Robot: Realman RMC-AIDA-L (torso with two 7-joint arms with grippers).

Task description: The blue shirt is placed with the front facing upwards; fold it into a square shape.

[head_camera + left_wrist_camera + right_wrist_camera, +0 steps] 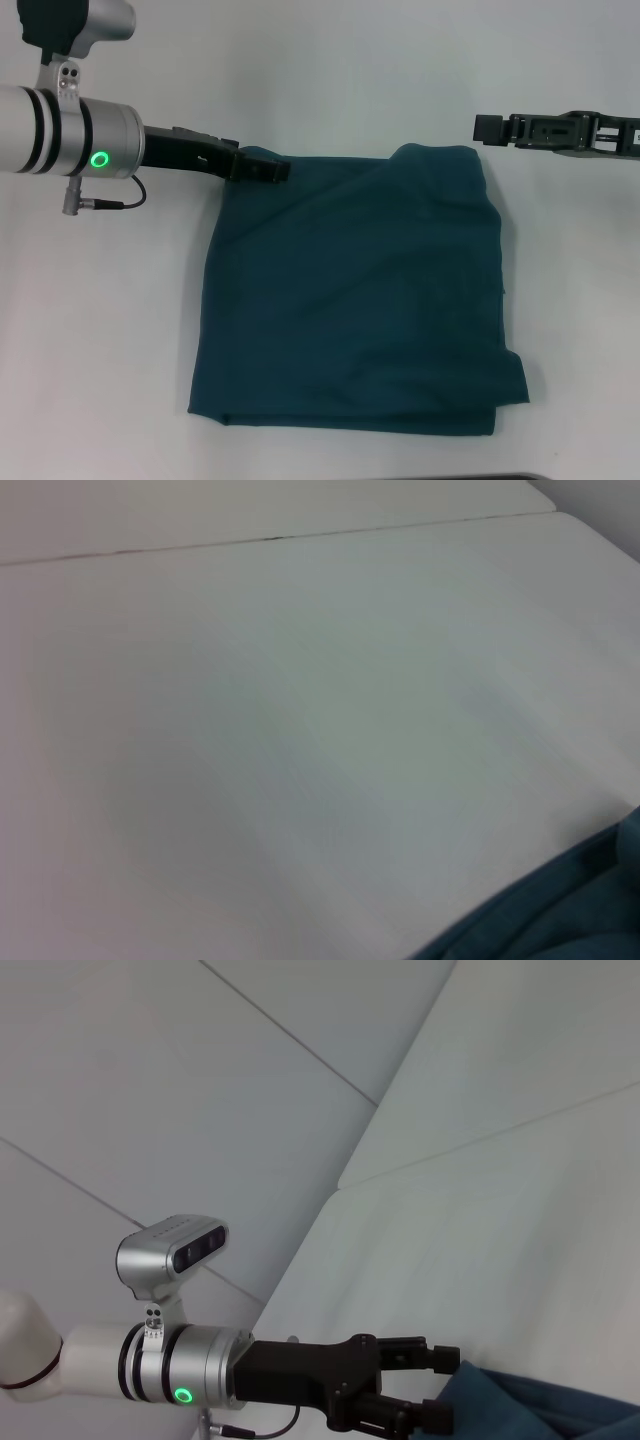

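Blue shirt (pixel 360 290) lies folded, roughly square, plain teal side up.

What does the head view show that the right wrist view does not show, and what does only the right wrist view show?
Only the head view shows the whole folded dark teal-blue cotton shirt lying on the white table, and the right gripper hanging apart from it near its far right corner. Only the right wrist view shows the grey wall panels behind the table. Both show the left gripper at the shirt's far left corner, and a green ring light on that arm.
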